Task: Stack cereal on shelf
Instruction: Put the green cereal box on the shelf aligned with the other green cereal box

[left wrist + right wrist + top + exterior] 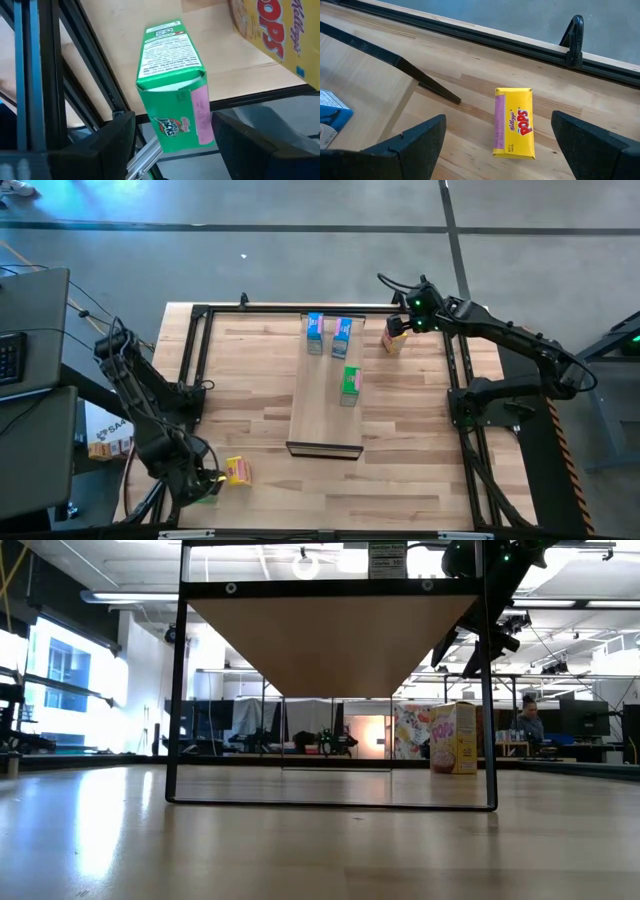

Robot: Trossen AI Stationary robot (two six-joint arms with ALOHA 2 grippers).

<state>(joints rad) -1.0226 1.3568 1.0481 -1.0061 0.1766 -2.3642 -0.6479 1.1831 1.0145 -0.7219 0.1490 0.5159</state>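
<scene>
The shelf (pixel 325 415) stands mid-table; the low view shows its underside (pixel 330 640). On it stand two blue cereal boxes (pixel 315 332) (pixel 341 335) at the far end and a green one (pixel 351 380) in front of them. At the table's near left corner my left gripper (pixel 205 485) (pixel 172 145) is open and points down. Its fingers stand on either side of a tilted green box (pixel 172 90) that crosses the frame rail. A yellow box (pixel 238 470) (pixel 270 30) lies beside it. At the far right my right gripper (pixel 393 315) (pixel 495 145) hangs open above an upright yellow box (pixel 514 122) (pixel 453 738). My left gripper has its fingers either side of the green box's logo end (pixel 172 127), coming from above. A gap shows beside one finger (pixel 115 145). The other finger (pixel 245 145) meets the edge of the box's pink label (pixel 201 115). I cannot tell whether it touches.
A black frame (pixel 195 370) runs around the tabletop, with rails close to both grippers. A desk with a keyboard (pixel 10 355) stands left of the table. Far behind the table, a person (pixel 528 718) shows in the low view.
</scene>
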